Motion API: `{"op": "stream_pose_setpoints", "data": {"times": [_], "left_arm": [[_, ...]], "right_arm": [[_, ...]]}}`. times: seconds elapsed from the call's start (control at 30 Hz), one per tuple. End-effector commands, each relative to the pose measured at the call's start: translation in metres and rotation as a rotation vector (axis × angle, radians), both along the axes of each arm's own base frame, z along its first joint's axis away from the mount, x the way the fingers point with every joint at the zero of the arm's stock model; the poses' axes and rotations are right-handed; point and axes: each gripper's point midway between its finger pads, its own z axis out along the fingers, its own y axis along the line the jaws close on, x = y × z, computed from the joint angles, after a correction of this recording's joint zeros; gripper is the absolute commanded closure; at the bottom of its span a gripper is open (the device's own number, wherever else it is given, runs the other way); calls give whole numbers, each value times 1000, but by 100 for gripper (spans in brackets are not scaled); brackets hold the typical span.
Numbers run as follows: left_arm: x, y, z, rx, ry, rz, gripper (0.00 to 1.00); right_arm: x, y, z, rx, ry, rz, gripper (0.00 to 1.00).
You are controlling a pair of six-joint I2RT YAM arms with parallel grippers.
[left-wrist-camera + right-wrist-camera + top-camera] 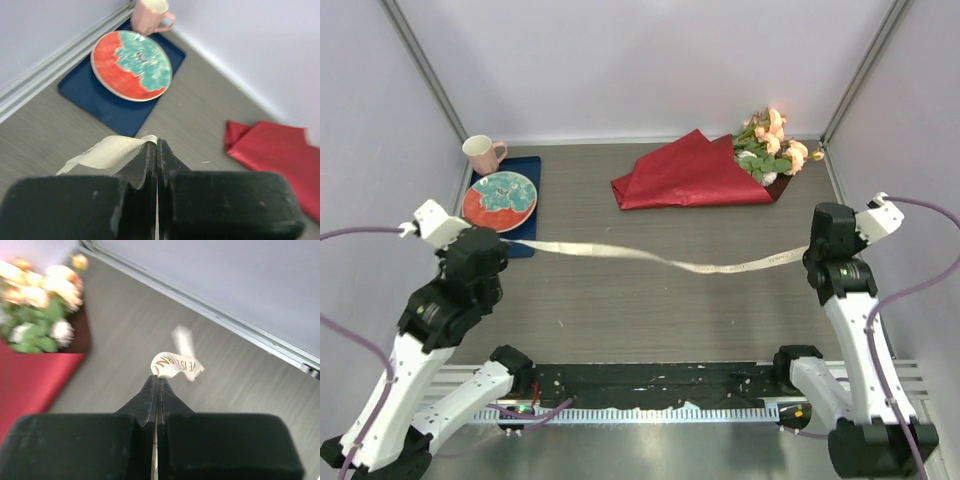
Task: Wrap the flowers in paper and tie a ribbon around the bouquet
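Top external view: the ribbon (640,254) runs across the middle of the table (650,320) from one arm to the other in a slightly twisted line. Each end is pinched in a hand. The left hand (506,242) is closed tight on the ribbon's left end, just in front of the dark blue tray (527,166). The right hand (807,257) is closed tight on the right end.

The bouquet (705,178) lies on its side at the far right of the table, well apart from the ribbon. Its red paper (670,180) is folded around the stems, and the flowers (775,145) point toward the right back corner.

On the tray sits a red and teal plate (500,198), with a pink mug (482,152) behind it.

From the left wrist, the fingers meet with a short cream tail of ribbon curling out to their left. From the right wrist, a curled ribbon end with printed lettering pokes out above the closed fingertips.
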Motion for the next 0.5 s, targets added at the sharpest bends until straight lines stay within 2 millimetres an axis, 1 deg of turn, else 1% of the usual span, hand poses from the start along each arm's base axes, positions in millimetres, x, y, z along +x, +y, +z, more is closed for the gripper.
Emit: {"op": "stream_pose_setpoints", "data": {"times": [0.0, 0.03, 0.07, 0.1, 0.13, 0.17, 0.2, 0.27, 0.3, 0.37, 0.4, 0.43, 0.47], "left_arm": [[22, 6, -39, 144, 124, 89, 100], [30, 8, -44, 150, 130, 104, 100], [41, 0, -72, 161, 217, 53, 100], [46, -2, -85, 142, 262, 27, 100], [54, 10, -95, 101, 286, 56, 100], [59, 10, -118, 73, 345, 35, 100], [66, 17, -128, 34, 358, 45, 100], [67, 32, -143, 35, 406, 101, 100], [72, 45, -154, 41, 439, 154, 100], [75, 56, -169, 5, 498, 184, 100], [75, 59, -187, -19, 576, 195, 100], [74, 68, -196, -51, 607, 240, 100], [77, 70, -199, -71, 625, 245, 100]], "right_arm": [[12, -9, -66, 36, 256, 16, 100], [14, -9, -77, 56, 277, 20, 100], [23, -3, -82, 83, 267, 55, 100], [28, 0, -87, 89, 272, 72, 100], [32, 1, -97, 98, 296, 80, 100], [39, 1, -98, 97, 287, 90, 100], [42, 1, -101, 94, 298, 94, 100], [48, -1, -108, 98, 329, 95, 100], [52, 2, -112, 110, 335, 113, 100], [58, 6, -125, 125, 361, 138, 100], [59, 7, -131, 130, 372, 145, 100], [59, 6, -136, 123, 392, 142, 100], [60, 3, -143, 117, 418, 133, 100]]}}
